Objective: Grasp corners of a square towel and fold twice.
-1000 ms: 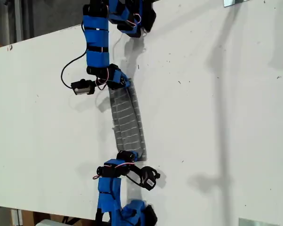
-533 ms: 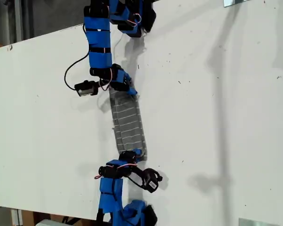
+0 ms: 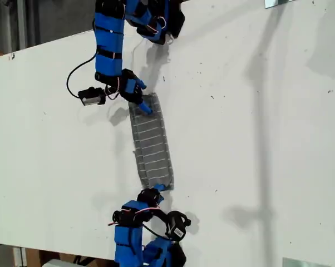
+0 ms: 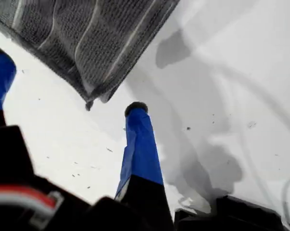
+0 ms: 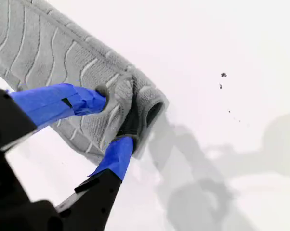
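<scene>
Exterior view: the towel (image 3: 151,144) lies on the white counter (image 3: 256,139) as a narrow, folded strip. It sits just toward 9 o'clock from the middle of that view and runs from 12 o'clock down to 6 o'clock, leaning slightly. It is dark grey with thin white stripes crossing its short width at even steps. One blue arm (image 3: 112,44) reaches in from the 12 o'clock edge of that view to the strip's upper end, and another arm (image 3: 128,233) comes from the 6 o'clock edge to its lower end. I cannot tell from the wrist views which arm is which.

The first wrist view shows my first pincer (image 4: 70,91) with its blue jaws wide apart and nothing between them. A layered corner (image 4: 89,101) of the towel shows just beyond the tips, and I cannot tell whether it touches them.

The second wrist view shows my second pincer (image 5: 117,115) clamped on the towel's folded end. The cloth bunches and curls into a small loop between the two tips. Here the ribbed weave and the white stripes, wavy in this view, show clearly, and the rest of the cloth rests flat on the counter.
</scene>
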